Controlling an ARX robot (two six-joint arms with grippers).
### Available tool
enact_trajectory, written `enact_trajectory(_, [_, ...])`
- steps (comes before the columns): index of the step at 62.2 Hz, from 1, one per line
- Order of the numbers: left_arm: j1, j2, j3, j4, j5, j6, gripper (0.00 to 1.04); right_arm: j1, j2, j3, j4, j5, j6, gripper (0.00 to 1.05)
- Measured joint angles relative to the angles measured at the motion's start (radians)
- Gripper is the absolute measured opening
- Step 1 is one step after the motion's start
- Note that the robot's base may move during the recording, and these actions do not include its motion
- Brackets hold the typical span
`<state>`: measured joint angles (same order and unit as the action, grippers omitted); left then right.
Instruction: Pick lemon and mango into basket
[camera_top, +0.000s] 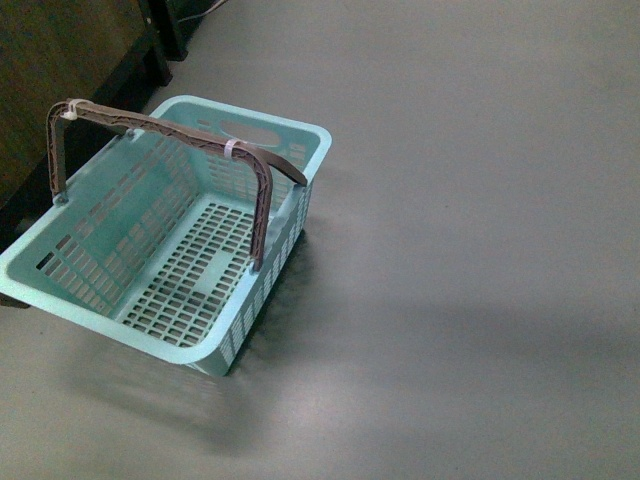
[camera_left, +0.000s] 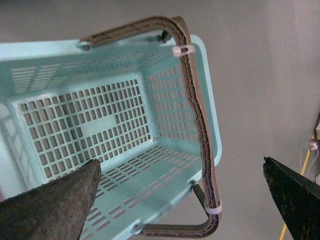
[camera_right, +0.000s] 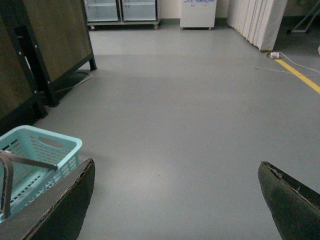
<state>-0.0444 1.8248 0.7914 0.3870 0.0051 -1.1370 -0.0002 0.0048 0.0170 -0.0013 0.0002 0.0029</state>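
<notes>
Grey floor (camera_top: 480, 200) fills the scene, with a dark wooden cabinet (camera_top: 60, 70) at far left and the turquoise basket (camera_top: 316, 150) just beside it, brown handles (camera_top: 160, 125) raised together. The left gripper (camera_left: 180, 162) hangs over the basket, fingers spread wide. The right gripper (camera_right: 176, 164), equally spread, faces open floor.

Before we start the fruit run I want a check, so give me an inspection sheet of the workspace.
Surface: grey floor, no table seen.
Job's things: turquoise basket empty, handles up; lemon and mango, nothing seen.
Clutter: nothing seen.
End effectors: left end effector open, facing into the basket; right end effector open, holding nothing.
Cables: white cable by the yellow line.
Surroundings: dark cabinet, glass-door units, pale curtain.
</notes>
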Motion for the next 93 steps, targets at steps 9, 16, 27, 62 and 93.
enact_trajectory(9, [-0.071,0.216,0.213,-0.002,-0.013,-0.064,0.98,0.000,0.000,0.000,0.000,0.000,0.000,0.96])
enact_trajectory(16, [-0.104,0.319,0.332,-0.026,-0.023,-0.092,0.98,0.000,0.000,0.000,0.000,0.000,0.000,0.96])
enact_trajectory(27, [-0.161,0.505,0.546,-0.087,-0.043,-0.150,0.98,0.000,0.000,0.000,0.000,0.000,0.000,0.96])
enact_trajectory(62, [-0.184,0.613,0.685,-0.140,-0.074,-0.162,0.45,0.000,0.000,0.000,0.000,0.000,0.000,0.96])
enact_trajectory(93, [-0.190,0.536,0.569,-0.083,-0.060,-0.255,0.28,0.000,0.000,0.000,0.000,0.000,0.000,0.96])
